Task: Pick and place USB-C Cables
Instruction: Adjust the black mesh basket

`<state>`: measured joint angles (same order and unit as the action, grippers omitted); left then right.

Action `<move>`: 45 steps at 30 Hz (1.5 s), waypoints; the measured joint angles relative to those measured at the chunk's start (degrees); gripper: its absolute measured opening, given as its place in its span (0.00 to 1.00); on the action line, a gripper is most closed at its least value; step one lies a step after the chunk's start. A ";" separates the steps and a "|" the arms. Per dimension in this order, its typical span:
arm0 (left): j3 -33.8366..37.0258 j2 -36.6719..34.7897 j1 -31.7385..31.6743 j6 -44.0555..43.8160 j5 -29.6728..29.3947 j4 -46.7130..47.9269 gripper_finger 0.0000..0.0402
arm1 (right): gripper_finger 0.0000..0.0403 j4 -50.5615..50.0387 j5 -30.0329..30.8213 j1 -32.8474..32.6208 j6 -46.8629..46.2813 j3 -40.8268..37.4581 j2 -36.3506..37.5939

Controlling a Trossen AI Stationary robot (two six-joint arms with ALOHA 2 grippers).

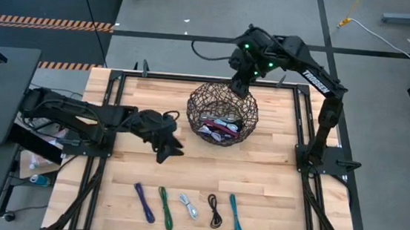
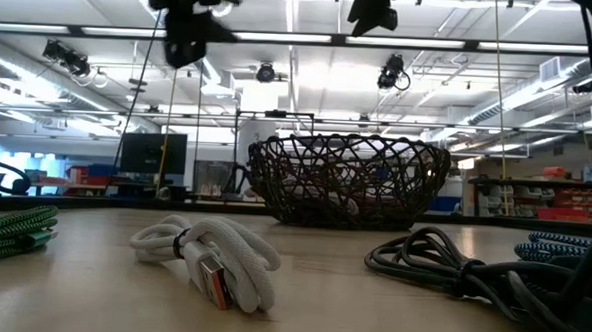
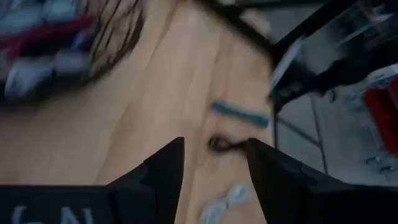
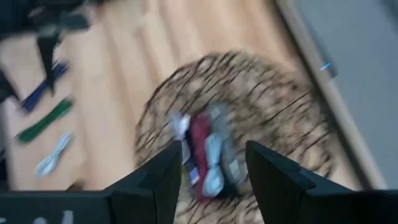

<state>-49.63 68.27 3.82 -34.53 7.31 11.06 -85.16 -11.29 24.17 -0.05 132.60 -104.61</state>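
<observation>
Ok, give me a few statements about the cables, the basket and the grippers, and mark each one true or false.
1. Five cables lie in a row on the table, from the purple cable to the teal cable. True.
2. The wire basket is empty. False: several cable bundles lie in it.
3. The right gripper hangs over the basket's far rim, open and empty. True.
4. The left gripper holds the black cable. False: it is open, empty, left of the basket.

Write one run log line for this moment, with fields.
left gripper: open, empty, left of basket | right gripper: open, empty, above basket | cables in row: five on table
</observation>
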 joint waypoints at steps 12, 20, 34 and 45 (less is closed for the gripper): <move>-0.04 -0.15 -9.16 7.41 -8.77 -1.94 0.45 | 0.42 -4.84 0.38 -9.11 -6.33 -0.62 -1.34; -3.67 -3.13 -16.23 13.20 -4.24 -3.92 0.45 | 0.42 -4.52 7.56 -17.37 -12.93 -9.67 -1.29; -30.67 -6.52 -20.12 26.68 -7.38 34.73 0.45 | 0.42 7.71 14.75 -21.62 -20.41 -33.85 4.32; -35.95 -6.51 -20.12 26.21 -10.13 40.47 0.45 | 0.42 29.70 9.87 -21.03 -21.88 -57.35 14.37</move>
<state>-85.58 61.76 -16.29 -8.33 -2.81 51.52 -55.47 -1.42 3.14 -21.93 75.24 -90.24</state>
